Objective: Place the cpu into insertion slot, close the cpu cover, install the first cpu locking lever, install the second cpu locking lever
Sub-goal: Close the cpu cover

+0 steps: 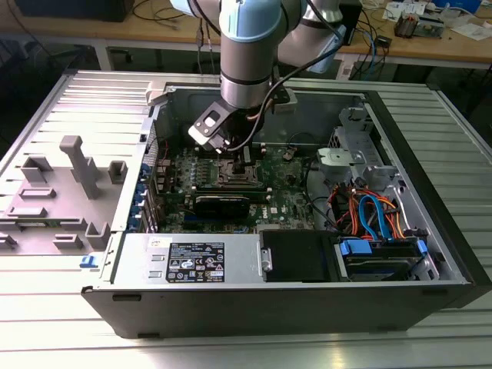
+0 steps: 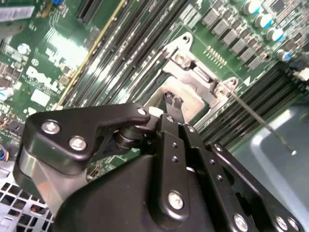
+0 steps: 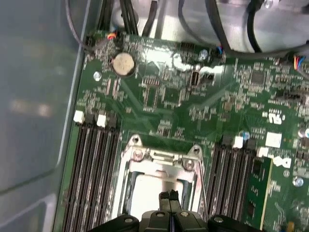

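Silver-grey metal of the cpu showed lying flat inside the insertion slot, on the green circuit board between banks of long black memory slots, towards the far middle of the open computer case that sat on the ribbed metal worktop. The end effector hung straight down over the chip, its two black fingertips drawn together with no gap and nothing between them, the tips at or just above the cpu's top in both wrist views; whether they touched it could not be told. A shiny cpu cover framed the chip, its hinge bar on one side and its rails along two others, but the pictures did not settle whether it lay fully down. In the second wrist view a thin locking lever stuck out sideways from the socket's corner over the case floor, which read as unlatched. By my judgement the placing of the chip was done and the work stood at the cover step, with both levers yet to be installed. That step called for a light, straight push on the frame's metal and not on the chip's top, with the closed tips kept clear of the nearby memory slots.
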Tool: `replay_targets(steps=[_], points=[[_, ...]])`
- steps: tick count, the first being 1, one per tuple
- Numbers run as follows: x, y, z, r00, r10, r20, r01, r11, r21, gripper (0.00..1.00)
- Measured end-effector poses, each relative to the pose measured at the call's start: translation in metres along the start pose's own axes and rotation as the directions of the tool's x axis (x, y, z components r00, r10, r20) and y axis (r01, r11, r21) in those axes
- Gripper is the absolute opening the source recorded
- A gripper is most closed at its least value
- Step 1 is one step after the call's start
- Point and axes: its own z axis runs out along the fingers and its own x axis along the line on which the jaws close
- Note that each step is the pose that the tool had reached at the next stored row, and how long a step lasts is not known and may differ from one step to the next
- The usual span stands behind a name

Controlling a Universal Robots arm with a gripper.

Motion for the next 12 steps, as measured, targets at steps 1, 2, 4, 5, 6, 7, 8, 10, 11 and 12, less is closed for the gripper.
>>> replay_targets(steps=[1,2,4,5,6,7,8,10,11,12], points=[[0.0001,0.0003,0.0,1.0,0.007,0.0,-0.007,1.0,-0.0003,0.11],[0.0001,0.0003,0.0001,0.9999,0.017,0.0,-0.017,0.9999,-0.0006,0.11],[0.0002,0.0004,-0.0001,0.9993,0.038,0.0001,-0.038,0.9993,-0.0011,0.11],[0.0003,0.0004,-0.0013,0.999,0.045,0.0002,-0.045,0.999,-0.001,0.11],[0.0003,0.0003,-0.0028,0.9989,0.047,0.0001,-0.047,0.9989,-0.0008,0.11],[0.0003,0.0003,-0.005,0.9988,0.049,0.0001,-0.049,0.9988,-0.0005,0.11],[0.0004,0.0003,-0.0072,0.9988,0.05,0.0001,-0.05,0.9988,-0.0002,0.11],[0.0005,0.0004,-0.0089,0.9982,0.059,-0.0002,-0.059,0.9982,0.0001,0.11],[0.0005,0.0004,-0.0089,0.9971,0.076,-0.0004,-0.076,0.9971,0.0002,0.11],[0.0005,0.0004,-0.0089,0.9964,0.085,-0.0004,-0.085,0.9964,0.0005,0.11]])
